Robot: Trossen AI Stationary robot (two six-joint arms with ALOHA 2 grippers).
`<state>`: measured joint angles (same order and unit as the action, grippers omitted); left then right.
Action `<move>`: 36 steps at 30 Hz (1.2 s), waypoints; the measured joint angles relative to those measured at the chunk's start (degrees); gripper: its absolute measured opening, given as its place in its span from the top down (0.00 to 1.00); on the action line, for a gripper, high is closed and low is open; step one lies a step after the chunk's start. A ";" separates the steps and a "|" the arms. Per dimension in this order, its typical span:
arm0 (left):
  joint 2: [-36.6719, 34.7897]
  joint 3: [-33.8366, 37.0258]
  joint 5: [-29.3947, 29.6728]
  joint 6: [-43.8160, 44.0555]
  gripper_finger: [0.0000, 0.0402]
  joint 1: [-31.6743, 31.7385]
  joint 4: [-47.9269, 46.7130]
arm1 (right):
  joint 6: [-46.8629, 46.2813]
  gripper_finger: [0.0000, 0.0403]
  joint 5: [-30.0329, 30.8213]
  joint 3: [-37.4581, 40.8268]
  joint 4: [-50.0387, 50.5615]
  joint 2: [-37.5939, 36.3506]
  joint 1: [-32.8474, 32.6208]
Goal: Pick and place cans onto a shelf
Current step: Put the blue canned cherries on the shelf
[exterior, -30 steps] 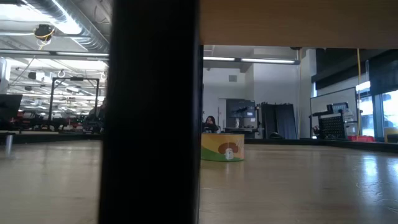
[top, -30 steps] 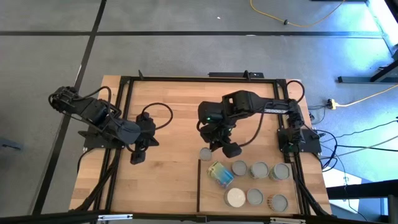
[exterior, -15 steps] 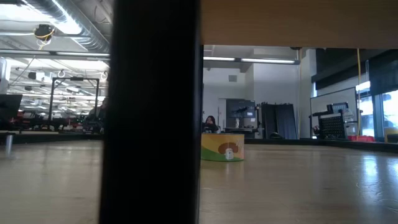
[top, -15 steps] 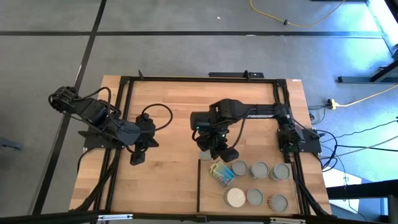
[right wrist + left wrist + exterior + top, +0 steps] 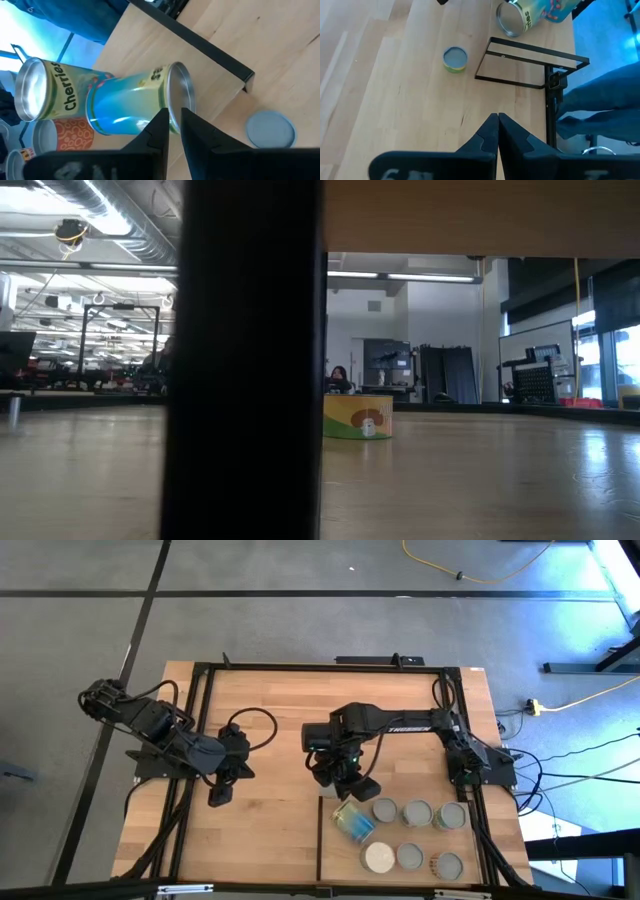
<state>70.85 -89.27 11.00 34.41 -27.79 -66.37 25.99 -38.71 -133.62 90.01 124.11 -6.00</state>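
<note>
Several upright cans (image 5: 417,813) stand on the pale shelf (image 5: 335,862) at the table's near right. A blue-green can (image 5: 352,821) (image 5: 125,102) lies on its side near the shelf's far left corner. One green-yellow can with a grey top (image 5: 455,59) (image 5: 270,129) (image 5: 358,417) stands on the tabletop just outside that corner; my right arm hides it in the high view. My right gripper (image 5: 347,783) (image 5: 173,122) hangs over the lying can's end rim, fingers a narrow slit apart. My left gripper (image 5: 218,794) (image 5: 497,131) is shut, empty, above the table's left half. My right gripper's fingertips (image 5: 161,120) stand in front of the lying can's end rim (image 5: 181,92) in the right wrist view, coming down at a slant from the table's far side. I cannot tell whether they touch it.
A dark edge strip (image 5: 200,42) bounds the shelf. A black frame (image 5: 200,740) runs round the tabletop. In the low view a wide dark post (image 5: 245,360) blocks the middle. Bare planks (image 5: 270,830) lie between the two arms.
My right gripper has sunk and gone a little toward the table's near edge, turning a little. It now covers the loose can in the high view. The lying can has rolled a little; no other can has moved.
</note>
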 joint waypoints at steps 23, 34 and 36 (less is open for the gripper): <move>0.02 0.00 -0.01 1.25 1.00 0.02 0.07 | 3.12 0.87 -1.79 0.02 -0.04 2.11 0.00; 0.02 0.00 -1.54 1.22 1.00 0.00 0.07 | 2.83 0.87 -1.75 0.02 -0.02 2.34 0.28; 0.01 0.00 -1.54 1.22 1.00 0.02 0.07 | 2.69 0.87 -1.91 0.02 -0.02 2.34 0.28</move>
<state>70.86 -89.27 9.45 35.64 -27.77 -66.30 28.68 -40.62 -133.60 90.00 126.45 -5.72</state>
